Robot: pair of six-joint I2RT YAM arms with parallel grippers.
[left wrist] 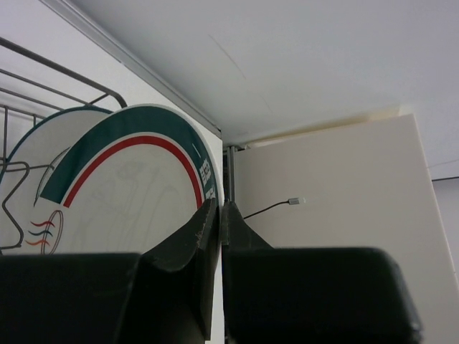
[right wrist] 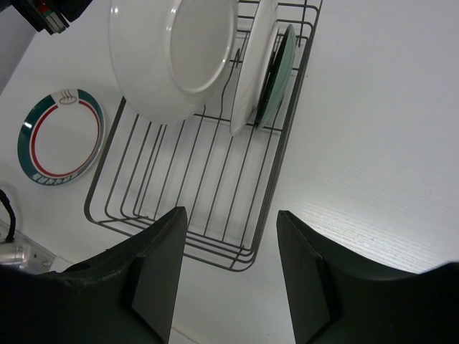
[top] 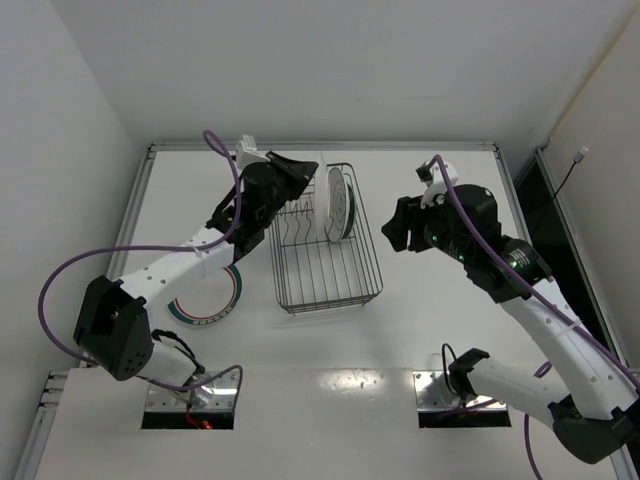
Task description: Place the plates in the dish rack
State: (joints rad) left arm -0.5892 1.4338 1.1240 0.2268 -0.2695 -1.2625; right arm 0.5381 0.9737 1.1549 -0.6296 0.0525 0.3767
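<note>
My left gripper (top: 303, 173) is shut on the rim of a teal-and-red banded plate (left wrist: 129, 186) and holds it tilted over the far left part of the dish rack (top: 330, 290). The plate's white underside shows in the right wrist view (right wrist: 176, 57). A white plate and a green plate stand upright side by side in the rack's far end; in the right wrist view they are one (right wrist: 252, 72) and the other (right wrist: 278, 68). A second banded plate (top: 212, 305) lies flat on the table left of the rack, partly under the left arm. My right gripper (top: 400, 235) is open and empty, hovering right of the rack.
The near half of the rack (right wrist: 215, 186) holds only bare wires. A raised rail runs along the table's far edge (top: 320, 146), with white walls close behind and to the sides. A thin cable (top: 578, 155) hangs at the far right.
</note>
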